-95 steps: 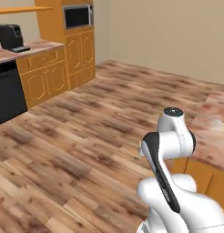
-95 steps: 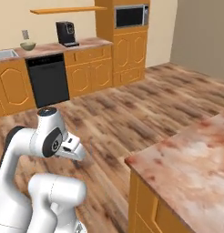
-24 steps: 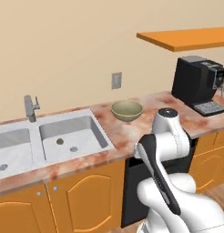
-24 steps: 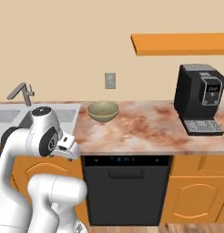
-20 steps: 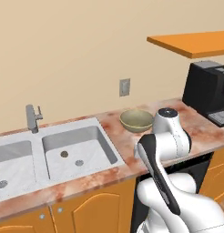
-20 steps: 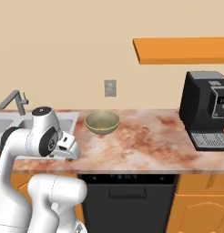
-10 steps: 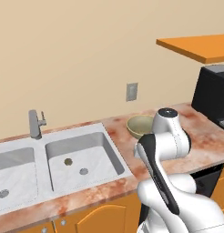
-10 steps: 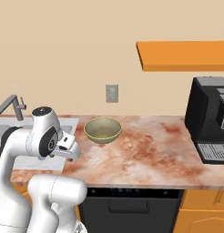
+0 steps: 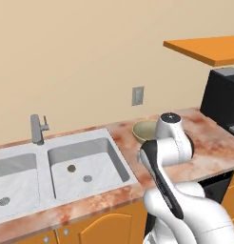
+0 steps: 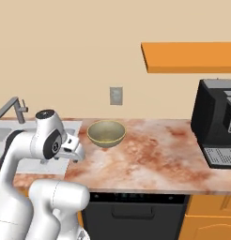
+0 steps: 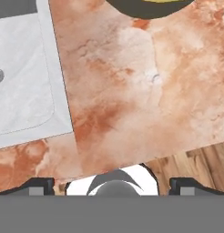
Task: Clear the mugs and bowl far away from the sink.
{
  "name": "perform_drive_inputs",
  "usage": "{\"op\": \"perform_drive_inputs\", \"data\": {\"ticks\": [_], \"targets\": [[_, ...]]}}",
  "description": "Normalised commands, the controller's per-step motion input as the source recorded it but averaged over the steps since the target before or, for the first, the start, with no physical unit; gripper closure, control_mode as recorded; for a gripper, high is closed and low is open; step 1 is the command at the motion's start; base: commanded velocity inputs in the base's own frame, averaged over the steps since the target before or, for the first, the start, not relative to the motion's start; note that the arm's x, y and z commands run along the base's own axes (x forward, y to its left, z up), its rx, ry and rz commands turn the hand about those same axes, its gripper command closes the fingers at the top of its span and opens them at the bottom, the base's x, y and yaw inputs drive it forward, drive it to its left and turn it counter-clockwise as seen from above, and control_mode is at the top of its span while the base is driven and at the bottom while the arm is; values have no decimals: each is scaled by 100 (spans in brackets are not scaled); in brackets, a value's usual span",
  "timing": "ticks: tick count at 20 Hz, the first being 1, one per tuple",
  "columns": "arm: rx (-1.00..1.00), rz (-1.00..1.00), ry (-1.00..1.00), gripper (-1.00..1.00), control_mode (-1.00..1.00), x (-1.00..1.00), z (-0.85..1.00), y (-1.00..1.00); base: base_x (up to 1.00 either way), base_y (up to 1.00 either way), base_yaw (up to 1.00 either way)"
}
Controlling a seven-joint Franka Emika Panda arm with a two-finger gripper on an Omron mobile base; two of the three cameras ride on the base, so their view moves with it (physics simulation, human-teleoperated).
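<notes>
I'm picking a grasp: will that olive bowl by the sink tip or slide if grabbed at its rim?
The bowl looks rigid, wide and shallow, so it probably won't tip easily. Its smooth curved wall may slip in the open gripper. It stands upright on the smooth counter, so a nudge would likely slide it.

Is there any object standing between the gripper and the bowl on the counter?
Nothing visible does. The open gripper hangs over bare counter near its front edge, beside the sink. The bowl sits further back toward the wall, with only bare marble between them.
</notes>
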Motion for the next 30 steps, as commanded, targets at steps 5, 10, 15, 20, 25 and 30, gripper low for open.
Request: {"op": "perform_drive_inputs", "data": {"ticks": [5,10,15,20,25,30], "targets": [[-37,14,0,-100,-100,86,44,5,0,0,0],[-20,10,19,-100,-100,92,55,4,0,0,0],[0,8,24,-100,-100,100,2,0,0,0,0],[0,4,0,-100,-100,83,-2,3,0,0,0],[0,3,1,-100,-100,97,-22,0,0,0,0],[0,2,3,-100,-100,75,-51,8,0,0,0]]}}
